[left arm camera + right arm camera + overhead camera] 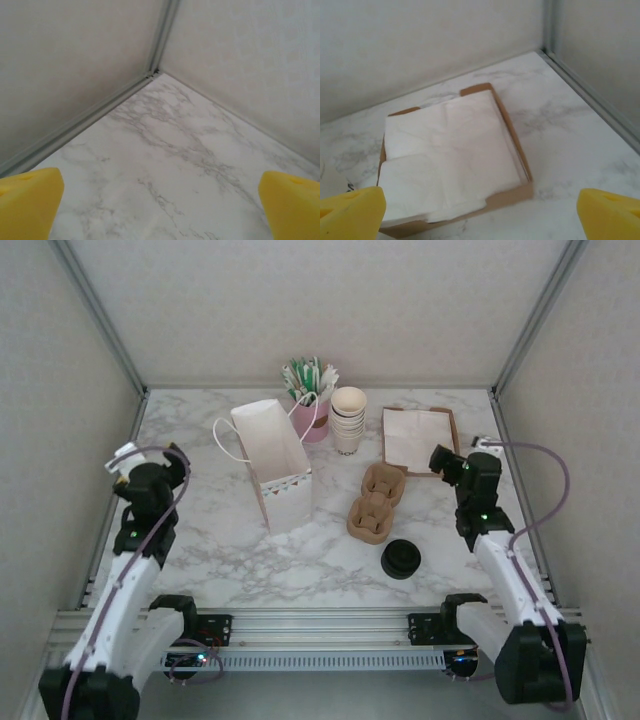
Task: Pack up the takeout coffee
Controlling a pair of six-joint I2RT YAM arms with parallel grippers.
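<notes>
The takeout coffee [401, 559], seen from above as a round black sip lid, was set upright on the marble table [300, 565]. It was placed right of the white paper bag [283, 465] and nearer the arm bases than the bag, clear of both grippers.

Just beyond the coffee, close to the bag's right side, a brown moulded-pulp cup carrier [375, 502] was laid flat. The bag itself was stood open at the top, and its white cord handle [225, 440] was draped to its left.

The left gripper [161, 200] was positioned well left of the bag. Its 2 yellow fingers [30, 205] were spread wide over bare marble with nothing gripped, and it was aimed at the far left corner of the enclosure.

The right gripper [480, 212] was positioned well right of the bag and beyond the coffee. Its 2 yellow fingers [607, 215] were likewise spread wide and nothing was gripped. It was aimed at a brown cardboard tray [517, 192] of white napkins [450, 155], which was set far to the bag's right.

Behind the bag's right corner a pink cup [312, 420] was stood, filled with green-and-white sticks [308, 375]; whether these were straws or stirrers could not be told. A stack of lidless cream paper cups [348, 420] was placed just right of the pink cup.
</notes>
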